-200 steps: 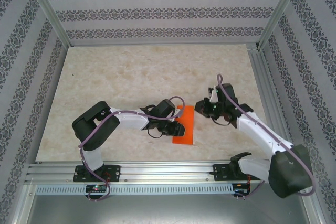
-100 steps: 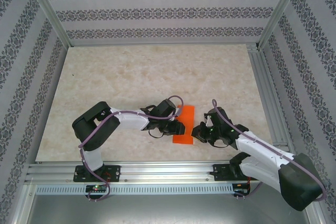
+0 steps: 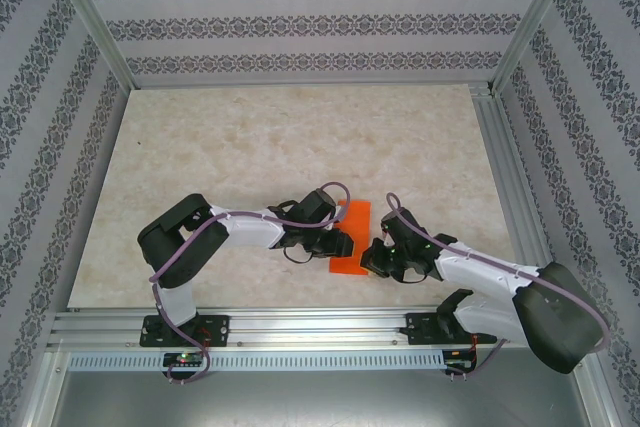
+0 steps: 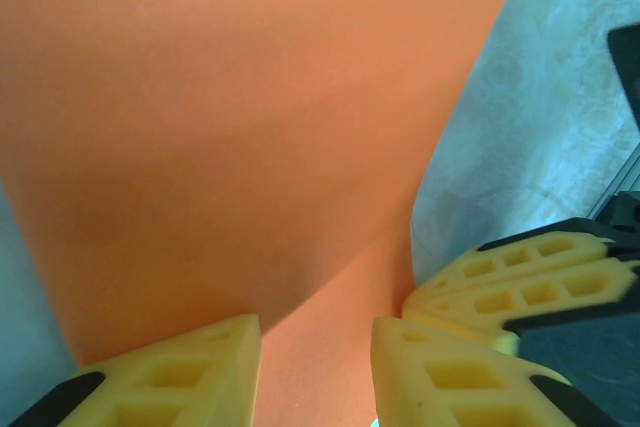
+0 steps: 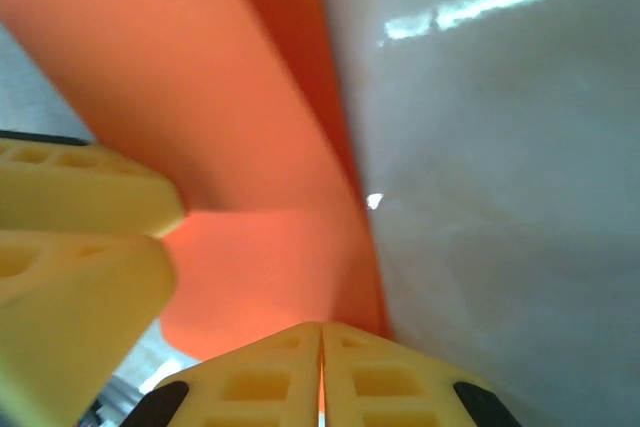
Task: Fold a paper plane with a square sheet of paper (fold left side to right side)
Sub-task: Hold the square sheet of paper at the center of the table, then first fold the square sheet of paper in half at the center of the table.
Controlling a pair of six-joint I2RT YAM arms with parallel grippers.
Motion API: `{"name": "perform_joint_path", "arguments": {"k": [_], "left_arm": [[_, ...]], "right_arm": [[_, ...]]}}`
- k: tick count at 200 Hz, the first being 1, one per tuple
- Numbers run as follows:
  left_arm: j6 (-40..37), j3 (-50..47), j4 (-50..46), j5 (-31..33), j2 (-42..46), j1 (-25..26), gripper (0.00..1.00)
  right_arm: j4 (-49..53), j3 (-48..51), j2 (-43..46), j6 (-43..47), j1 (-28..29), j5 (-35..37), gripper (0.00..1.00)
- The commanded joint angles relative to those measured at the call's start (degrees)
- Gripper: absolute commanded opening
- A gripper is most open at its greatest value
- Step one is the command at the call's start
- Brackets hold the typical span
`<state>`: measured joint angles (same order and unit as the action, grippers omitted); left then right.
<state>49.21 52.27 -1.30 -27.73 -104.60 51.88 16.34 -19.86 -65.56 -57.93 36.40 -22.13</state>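
While left gripper point(image 4: 315, 347) straddles the square sheet of paper point(image 3: 355, 217) — jaws apart | right gripper point(image 5: 320, 332) — pinched shut on its edge

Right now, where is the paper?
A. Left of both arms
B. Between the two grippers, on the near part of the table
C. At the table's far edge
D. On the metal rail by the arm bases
B: the top view shows the paper between the left gripper and the right gripper, on the near part of the table.
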Motion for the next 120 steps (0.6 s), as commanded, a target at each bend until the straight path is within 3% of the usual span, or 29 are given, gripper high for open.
{"name": "perform_joint_path", "arguments": {"k": [1,120], "left_arm": [[0.44,2.28,0.37,1.09,-0.24,0.59,0.37],[-2.54,6.78,-2.46,2.69,-3.56,-1.59,0.37]], "right_arm": [[3.71,-2.18,-1.51,1.29,1.26,4.19,0.09],[8.26,-3.83,-5.7,3.77,2.26,8.25,0.09]]}}
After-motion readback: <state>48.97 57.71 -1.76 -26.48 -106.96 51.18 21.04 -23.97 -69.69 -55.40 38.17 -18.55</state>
